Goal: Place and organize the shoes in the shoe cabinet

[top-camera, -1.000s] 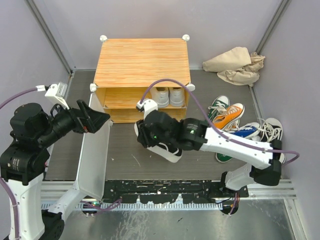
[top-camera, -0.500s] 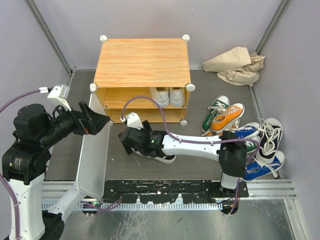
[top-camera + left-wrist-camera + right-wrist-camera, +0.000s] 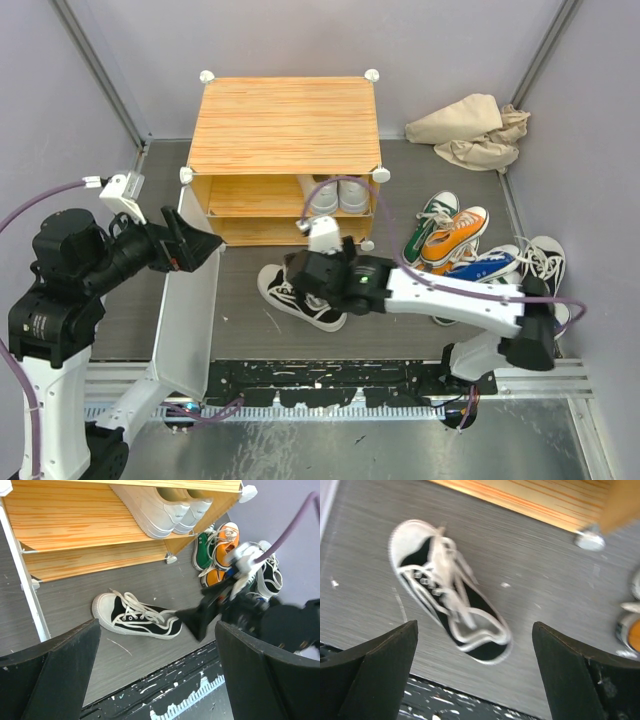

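Observation:
A black-and-white shoe (image 3: pixel 312 308) (image 3: pixel 137 617) (image 3: pixel 450 610) lies on its sole on the grey floor in front of the shoe cabinet (image 3: pixel 285 125), toe to the left. My right gripper (image 3: pixel 298 272) (image 3: pixel 475 680) hovers just above it, open and holding nothing. A white pair (image 3: pixel 336 192) (image 3: pixel 165 507) stands on the upper shelf. My left gripper (image 3: pixel 190 245) (image 3: pixel 157 680) is open beside the top of the swung-out white door (image 3: pixel 190 310). More shoes lie at the right: green (image 3: pixel 432 220), orange (image 3: pixel 458 233), blue (image 3: pixel 492 262) and another black-and-white one (image 3: pixel 542 258).
A crumpled beige cloth (image 3: pixel 470 130) lies at the back right by the wall. The lower shelf (image 3: pixel 95 562) shows bare wood. A scuffed black rail (image 3: pixel 330 385) runs along the near edge. Grey walls close in on both sides.
My right gripper has opened and let go of the black-and-white shoe, which now rests on the floor. The right arm has drawn back to the right. The left arm has hardly moved.

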Controlling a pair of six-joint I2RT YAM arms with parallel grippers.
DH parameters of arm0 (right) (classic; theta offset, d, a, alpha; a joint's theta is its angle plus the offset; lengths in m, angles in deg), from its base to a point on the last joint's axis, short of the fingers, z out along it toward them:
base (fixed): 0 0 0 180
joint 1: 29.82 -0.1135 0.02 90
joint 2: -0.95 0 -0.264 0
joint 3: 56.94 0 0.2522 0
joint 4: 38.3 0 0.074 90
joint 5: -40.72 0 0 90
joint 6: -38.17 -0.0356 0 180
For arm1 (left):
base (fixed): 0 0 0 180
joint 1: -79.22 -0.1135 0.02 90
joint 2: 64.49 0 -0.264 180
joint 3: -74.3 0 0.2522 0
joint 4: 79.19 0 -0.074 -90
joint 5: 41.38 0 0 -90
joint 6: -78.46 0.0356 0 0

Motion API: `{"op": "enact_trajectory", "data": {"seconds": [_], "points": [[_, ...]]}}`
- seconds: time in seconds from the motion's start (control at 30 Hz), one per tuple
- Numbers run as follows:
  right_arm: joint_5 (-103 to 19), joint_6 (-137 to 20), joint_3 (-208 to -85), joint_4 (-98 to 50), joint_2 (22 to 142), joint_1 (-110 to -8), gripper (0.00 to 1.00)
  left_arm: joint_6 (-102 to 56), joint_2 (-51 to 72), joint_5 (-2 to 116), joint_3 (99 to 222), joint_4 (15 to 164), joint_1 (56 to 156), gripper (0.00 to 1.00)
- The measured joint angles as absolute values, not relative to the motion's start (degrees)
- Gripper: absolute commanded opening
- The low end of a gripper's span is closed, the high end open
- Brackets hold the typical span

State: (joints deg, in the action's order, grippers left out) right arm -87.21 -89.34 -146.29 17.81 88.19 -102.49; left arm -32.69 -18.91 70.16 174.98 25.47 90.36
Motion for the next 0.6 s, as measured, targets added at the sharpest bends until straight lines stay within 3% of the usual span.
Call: {"op": "enact_trajectory", "data": {"seconds": [0.13,0.33,0.6], "points": [[-87.41,-96.67,-140.87,27.03,76.21,-96.57,1.00,-32.69,-19.67,71.32,174.74,25.62,90.38,0.98],[-88.48,-101.23,-131.95,35.80,63.93,-78.86,0.99,-32.71,-21.38,73.22,173.36,26.21,90.38,0.98],[-95.56,-96.75,-133.22,36.87,62.14,-59.01,0.94,-33.19,-22.71,77.05,171.74,27.78,90.40,0.98]]}}
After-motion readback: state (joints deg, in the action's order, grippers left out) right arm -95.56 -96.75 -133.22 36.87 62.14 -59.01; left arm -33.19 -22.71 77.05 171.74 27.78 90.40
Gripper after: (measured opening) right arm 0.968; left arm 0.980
